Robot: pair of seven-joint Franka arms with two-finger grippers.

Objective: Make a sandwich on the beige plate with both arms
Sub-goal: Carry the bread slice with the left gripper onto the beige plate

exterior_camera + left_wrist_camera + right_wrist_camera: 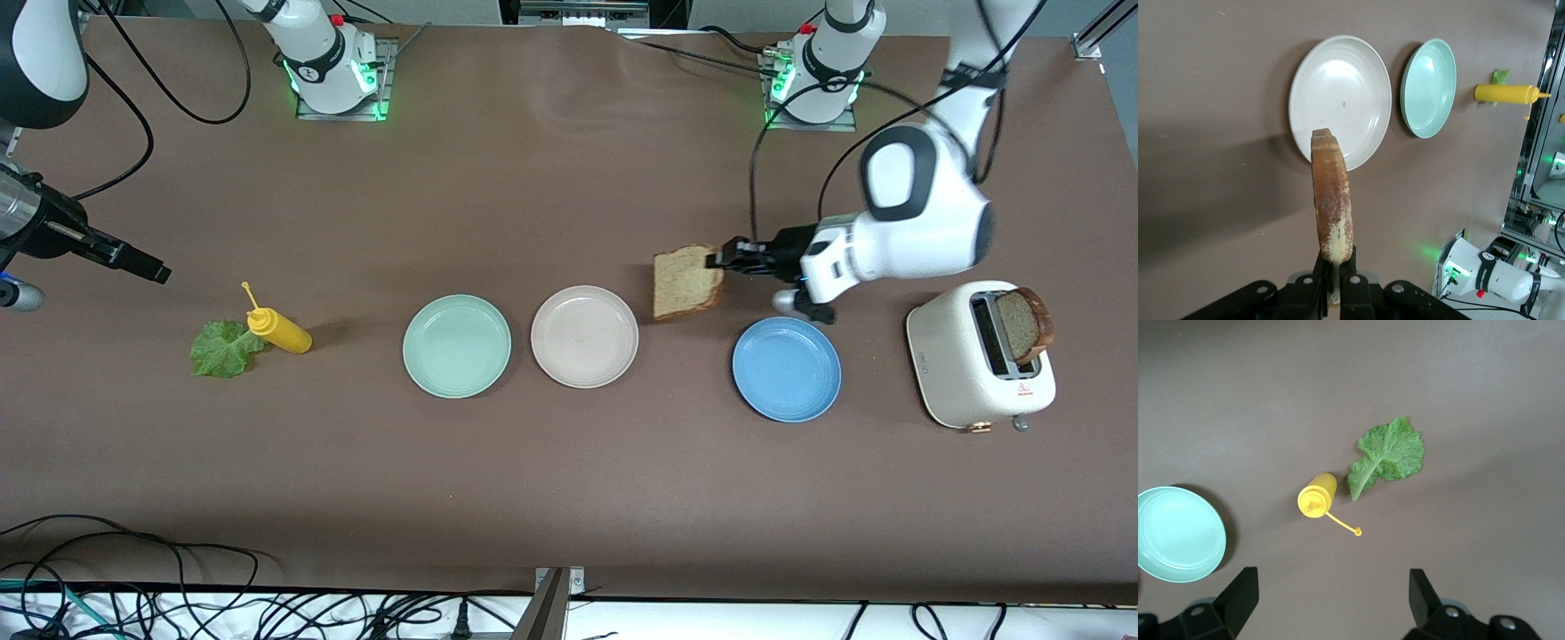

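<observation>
Left hand (717, 260) clamps bread slice (685, 282), airborne.

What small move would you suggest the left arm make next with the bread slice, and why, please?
Probably carry it sideways until it hangs over the beige plate. The left tool is shut on the bread slice, which sits over bare table just short of that empty plate's rim. The right tool waits open above the lettuce leaf.
</observation>
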